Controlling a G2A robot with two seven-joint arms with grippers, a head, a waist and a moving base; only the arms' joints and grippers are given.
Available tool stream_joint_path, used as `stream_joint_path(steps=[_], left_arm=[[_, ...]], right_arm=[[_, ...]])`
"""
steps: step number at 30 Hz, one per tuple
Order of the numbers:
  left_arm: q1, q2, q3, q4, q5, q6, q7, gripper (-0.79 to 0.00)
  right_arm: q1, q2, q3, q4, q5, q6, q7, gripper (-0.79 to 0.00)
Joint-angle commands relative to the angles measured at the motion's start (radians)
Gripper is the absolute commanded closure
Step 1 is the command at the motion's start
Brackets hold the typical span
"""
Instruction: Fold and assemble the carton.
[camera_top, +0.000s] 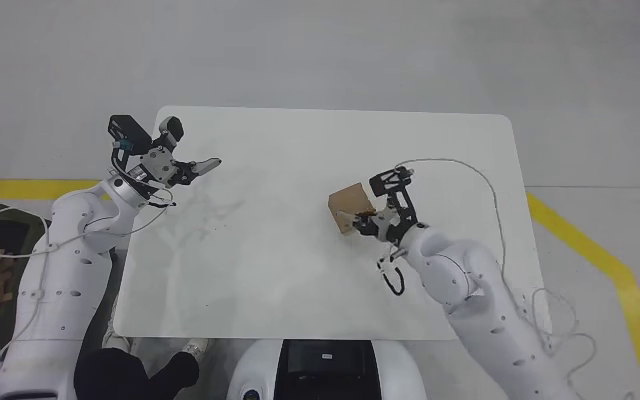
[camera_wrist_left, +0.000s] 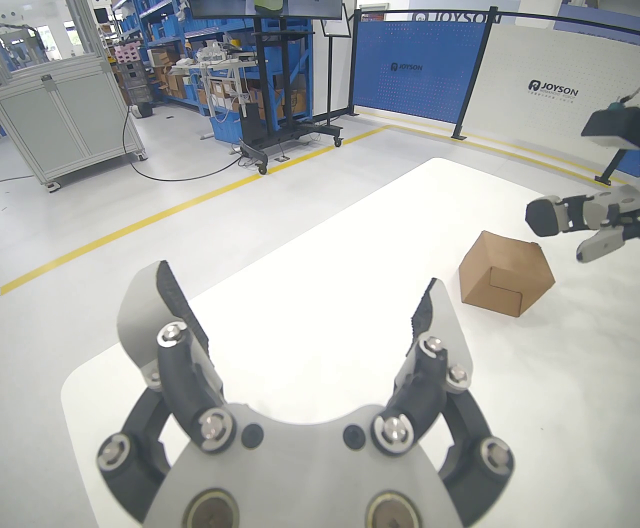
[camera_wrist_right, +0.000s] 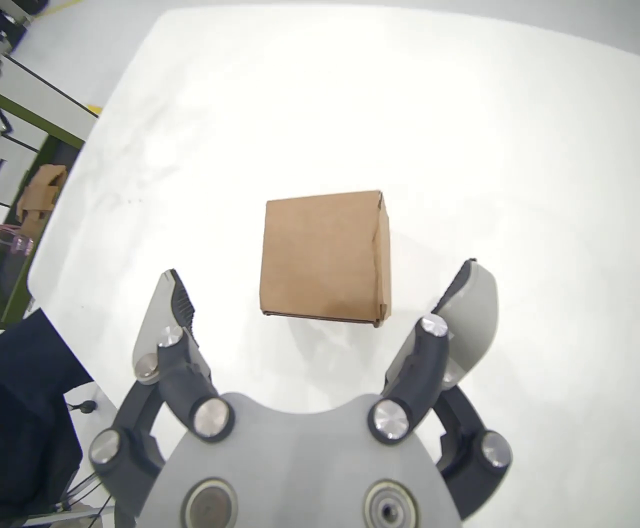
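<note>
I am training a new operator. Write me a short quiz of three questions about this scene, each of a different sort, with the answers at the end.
1. Fill the gap: the carton lies on the white ___.
2. True or false: the left hand and the right hand are both open and hold nothing.
3. Which hand is nearer to the carton?
A. the left hand
B. the right hand
C. both are equally near

Key
1. table
2. True
3. B
</note>
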Motion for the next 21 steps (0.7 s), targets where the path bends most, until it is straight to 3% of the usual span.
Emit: stream_joint_path(steps=[1,11,15,21], left_arm=[[0.000,0.000,0.000,0.000,0.000,0.000,0.000,-0.785],[0.000,0.000,0.000,0.000,0.000,0.000,0.000,-0.785],[0.000,0.000,0.000,0.000,0.000,0.000,0.000,-0.785],[0.000,0.000,0.000,0.000,0.000,0.000,0.000,-0.785]], right_arm=[[-0.018,0.004,0.046,-0.015,0.040,-0.025,-0.017,-0.785],[-0.042,0.020,0.218,0.026,0.108,-0.127,-0.143,-0.785],[-0.056,0.023,0.263,0.068,0.018,-0.095,-0.248,-0.785],[-0.050,0.027,0.300,0.112,-0.040,-0.084,-0.270,-0.785]])
